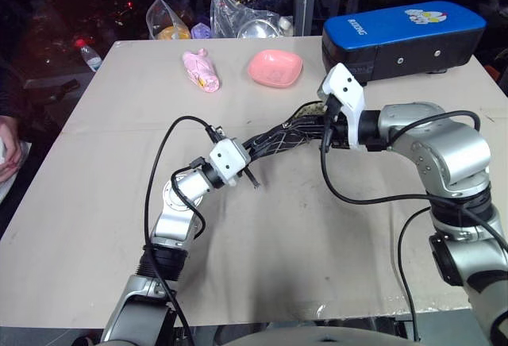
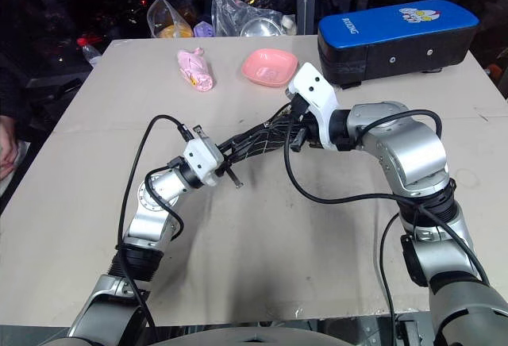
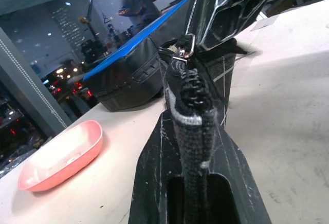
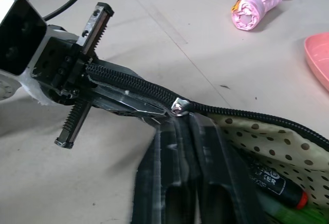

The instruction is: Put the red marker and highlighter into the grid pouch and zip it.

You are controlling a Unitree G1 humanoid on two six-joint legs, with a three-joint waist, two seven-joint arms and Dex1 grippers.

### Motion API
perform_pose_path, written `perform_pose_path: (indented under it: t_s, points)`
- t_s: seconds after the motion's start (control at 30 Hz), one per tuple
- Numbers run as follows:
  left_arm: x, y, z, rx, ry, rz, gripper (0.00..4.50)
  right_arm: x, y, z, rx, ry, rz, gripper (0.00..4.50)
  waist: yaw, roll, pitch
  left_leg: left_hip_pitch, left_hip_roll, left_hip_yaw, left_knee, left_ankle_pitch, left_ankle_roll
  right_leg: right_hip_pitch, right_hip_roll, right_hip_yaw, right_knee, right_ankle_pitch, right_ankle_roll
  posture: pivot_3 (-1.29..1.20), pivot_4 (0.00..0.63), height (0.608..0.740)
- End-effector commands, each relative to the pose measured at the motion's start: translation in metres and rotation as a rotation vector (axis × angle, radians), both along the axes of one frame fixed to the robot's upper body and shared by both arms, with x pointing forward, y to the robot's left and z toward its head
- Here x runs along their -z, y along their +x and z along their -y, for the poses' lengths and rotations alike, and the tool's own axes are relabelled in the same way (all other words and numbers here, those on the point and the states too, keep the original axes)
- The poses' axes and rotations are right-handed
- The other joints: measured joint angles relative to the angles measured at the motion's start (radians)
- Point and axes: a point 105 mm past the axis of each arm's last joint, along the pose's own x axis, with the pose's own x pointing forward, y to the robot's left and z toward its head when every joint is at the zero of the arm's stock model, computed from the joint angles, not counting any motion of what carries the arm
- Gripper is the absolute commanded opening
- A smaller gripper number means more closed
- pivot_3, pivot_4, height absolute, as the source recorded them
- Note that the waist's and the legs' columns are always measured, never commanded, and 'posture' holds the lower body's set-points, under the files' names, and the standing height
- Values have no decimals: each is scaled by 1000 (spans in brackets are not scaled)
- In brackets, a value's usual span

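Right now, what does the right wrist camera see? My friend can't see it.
The right gripper pinches the zipper pull on the half-open grid pouch, which the left gripper holds. Inside lie the red marker and highlighter.

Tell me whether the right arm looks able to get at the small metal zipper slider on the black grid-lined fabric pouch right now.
Probably yes. The right end effector sits shut right at the metal zipper slider of the black grid-lined fabric pouch, nothing between them, while the left end effector clamps the pouch's other end.

The black grid pouch [image 1: 279, 140] hung partly unzipped above the table's middle, holding the red marker [image 4: 277, 184] and green highlighter [image 4: 288, 211].
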Motion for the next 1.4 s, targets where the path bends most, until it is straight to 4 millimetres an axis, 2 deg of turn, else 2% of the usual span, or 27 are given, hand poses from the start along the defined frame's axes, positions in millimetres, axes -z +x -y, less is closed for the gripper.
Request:
perform_pose_path:
  t_s: [0.03,0.17,0.37,0.47,0.77,0.93,1.03,1.13,1.2,1.27,1.3,1.33,1.37,1.4]
  points:
    - [-16,-5,4,15,-14,70,0,-7,-3,-2,-24,-16,54,30,0,0,0,0,0,0,0,0,0,0,0,0,0,0,0,0,150,734]
    - [-16,-5,3,14,-11,71,0,-9,-2,2,-14,-15,64,30,0,0,0,0,0,0,0,0,0,0,0,0,0,0,0,0,150,734]
    - [-15,-5,0,6,-8,68,0,-29,3,21,31,-30,117,30,0,0,0,0,0,0,0,0,0,0,0,0,0,0,0,0,150,734]
    - [-14,-5,-1,5,-8,66,0,-34,9,38,81,-56,135,30,1,0,0,0,0,0,0,0,0,0,0,0,0,0,0,0,150,734]
    - [-13,-5,1,8,-11,61,0,-30,30,87,254,-144,161,30,0,0,0,0,0,0,0,0,0,0,0,0,-1,0,0,0,150,734]
    - [-13,-5,-1,4,-8,60,0,-30,47,122,433,-196,180,30,2,0,0,0,0,0,0,0,0,0,0,0,-1,0,0,0,150,734]
    - [-12,-5,-1,1,-8,59,0,-33,55,137,516,-203,195,30,2,0,0,0,0,1,0,0,0,0,0,0,-1,0,0,0,150,734]
    - [-12,-5,-2,-2,-8,58,0,-34,56,136,505,-202,205,30,1,0,0,0,0,1,-1,0,0,0,0,0,-1,0,0,0,150,734]
    - [-13,-3,-4,-16,-6,64,0,-34,46,115,387,-129,170,30,1,0,0,0,0,1,-1,0,0,0,0,0,-1,0,0,0,150,734]
    - [-12,-2,-5,-21,-6,52,0,-34,41,107,335,-102,166,30,1,0,0,0,0,1,-1,0,0,0,0,0,-1,0,0,0,150,734]
    - [-10,-3,-6,-7,5,33,0,-33,40,106,325,-94,159,289,1,0,0,0,0,0,-1,0,0,0,0,0,-1,0,0,0,150,734]
    - [-8,-4,-7,1,26,26,307,-33,38,106,316,-85,154,573,1,0,0,0,0,0,-1,0,0,0,0,0,-1,0,0,0,150,734]
    - [-6,-5,-9,4,46,21,615,-32,37,105,312,-75,149,645,2,0,0,0,0,0,-1,0,0,0,0,0,-1,0,0,0,150,734]
    - [-5,-4,-11,0,51,15,929,-32,36,105,308,-66,147,1206,2,0,0,0,0,0,-1,0,1,0,0,0,-1,0,0,0,150,734]
